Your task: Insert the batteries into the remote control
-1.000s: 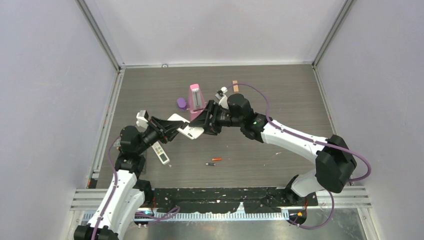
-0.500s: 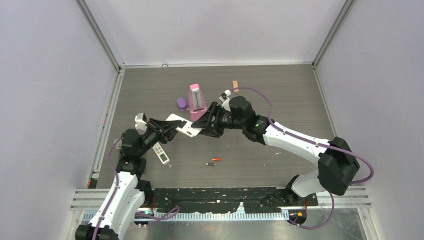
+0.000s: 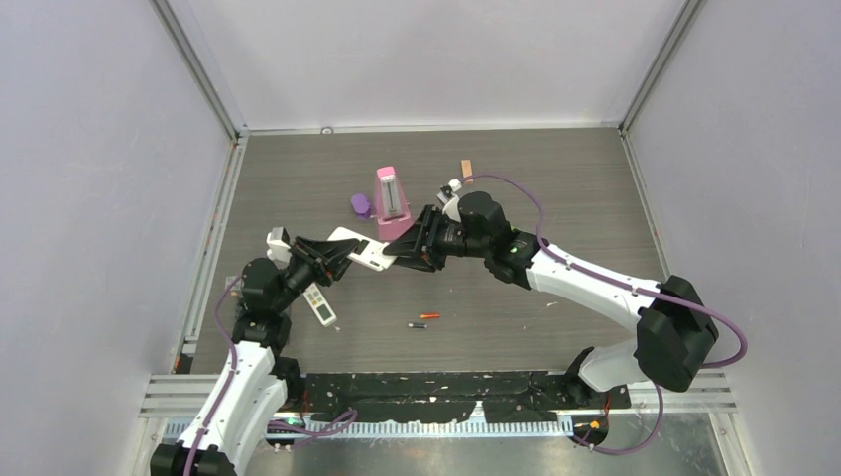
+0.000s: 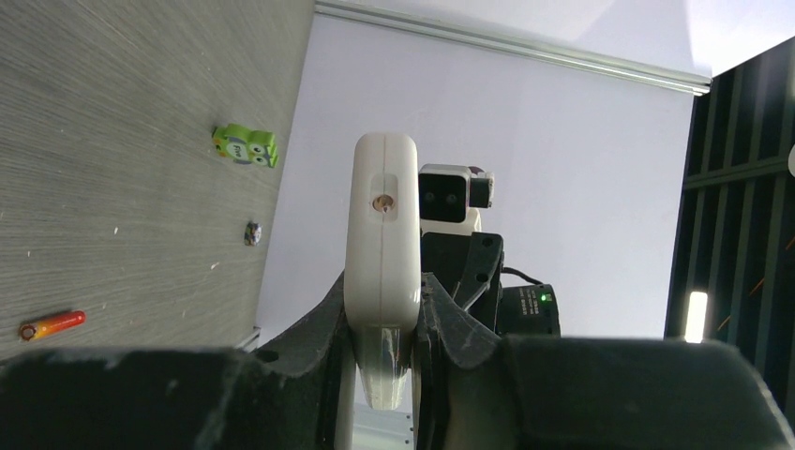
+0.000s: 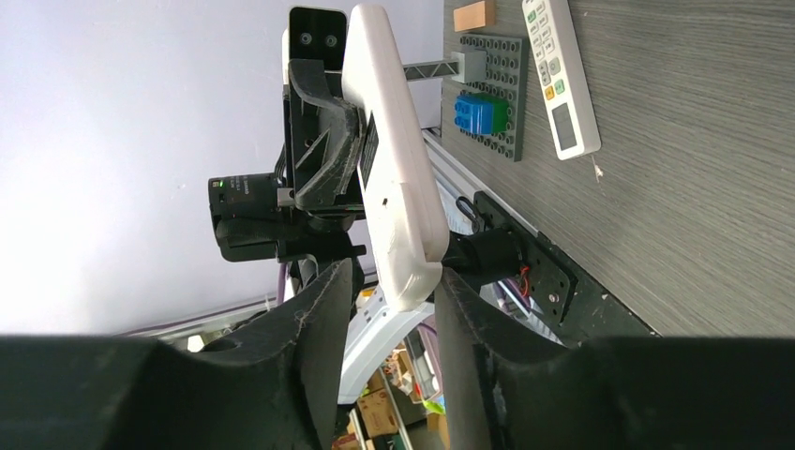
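The left claw (image 4: 384, 328) is clamped on the white remote (image 4: 382, 216), which it holds edge-on above the counter (image 3: 555, 188), mid-frame in the overhead view. The right claw (image 5: 394, 300) straddles the remote's other end at a middling width, with a gap beside one finger, so it is not clamped. A dark label on the remote is unreadable. Below centre, a red-orange battery (image 3: 429, 316) and a dark battery (image 3: 418, 324) lie on the counter. The second remote (image 5: 560, 70), lower left, has button markings too small to read.
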`<state>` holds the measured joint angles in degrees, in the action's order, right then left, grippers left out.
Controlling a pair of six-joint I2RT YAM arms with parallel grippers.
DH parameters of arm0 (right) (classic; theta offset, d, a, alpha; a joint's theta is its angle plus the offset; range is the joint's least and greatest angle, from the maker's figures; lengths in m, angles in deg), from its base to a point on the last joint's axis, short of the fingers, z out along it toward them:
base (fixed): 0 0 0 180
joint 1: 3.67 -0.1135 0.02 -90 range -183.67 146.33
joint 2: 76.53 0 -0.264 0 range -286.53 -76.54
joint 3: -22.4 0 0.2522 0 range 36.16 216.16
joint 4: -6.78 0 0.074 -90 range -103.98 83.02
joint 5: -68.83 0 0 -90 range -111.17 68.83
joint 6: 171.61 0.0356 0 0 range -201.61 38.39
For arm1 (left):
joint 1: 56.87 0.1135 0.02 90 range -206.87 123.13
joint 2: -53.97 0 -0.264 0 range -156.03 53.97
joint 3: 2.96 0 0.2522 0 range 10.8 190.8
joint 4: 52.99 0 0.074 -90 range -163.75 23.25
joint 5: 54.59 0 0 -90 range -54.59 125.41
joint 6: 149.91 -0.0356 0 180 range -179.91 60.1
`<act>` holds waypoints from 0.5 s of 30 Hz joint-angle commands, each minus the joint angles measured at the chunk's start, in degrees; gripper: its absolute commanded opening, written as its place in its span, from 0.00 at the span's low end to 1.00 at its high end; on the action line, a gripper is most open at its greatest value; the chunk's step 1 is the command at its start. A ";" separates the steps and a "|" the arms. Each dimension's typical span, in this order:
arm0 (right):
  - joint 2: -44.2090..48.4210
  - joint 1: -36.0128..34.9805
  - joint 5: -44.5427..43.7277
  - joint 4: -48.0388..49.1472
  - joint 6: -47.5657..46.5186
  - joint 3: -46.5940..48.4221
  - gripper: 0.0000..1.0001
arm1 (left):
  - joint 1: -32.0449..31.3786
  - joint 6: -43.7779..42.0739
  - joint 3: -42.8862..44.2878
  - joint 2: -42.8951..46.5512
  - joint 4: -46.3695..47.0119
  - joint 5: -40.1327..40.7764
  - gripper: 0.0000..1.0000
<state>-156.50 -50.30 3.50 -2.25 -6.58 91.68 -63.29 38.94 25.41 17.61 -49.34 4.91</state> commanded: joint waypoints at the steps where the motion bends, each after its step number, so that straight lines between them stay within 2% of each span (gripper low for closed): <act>1: 1.15 0.05 0.52 2.07 0.49 0.53 0.42 | -0.18 -0.19 0.42 0.60 4.83 0.41 0.00; 6: 0.60 -0.13 0.87 2.23 0.09 0.90 0.30 | -0.18 -1.07 0.79 0.58 4.62 -0.18 0.00; 11: 0.20 -0.12 1.39 2.30 -0.22 1.09 0.11 | -0.19 -1.88 1.16 0.57 4.60 -0.43 0.00; 13: 0.36 -0.11 1.31 2.45 -0.27 0.99 0.06 | -0.20 -2.20 1.36 0.49 4.84 -0.48 0.00; 15: 0.73 -0.12 1.08 3.24 -0.03 0.54 0.05 | -0.18 -2.49 1.54 0.41 5.22 -0.59 0.00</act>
<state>-156.54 -50.32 4.46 -0.98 -6.23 91.71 -63.29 37.19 25.41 17.61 -49.01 4.95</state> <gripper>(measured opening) 0.098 0.223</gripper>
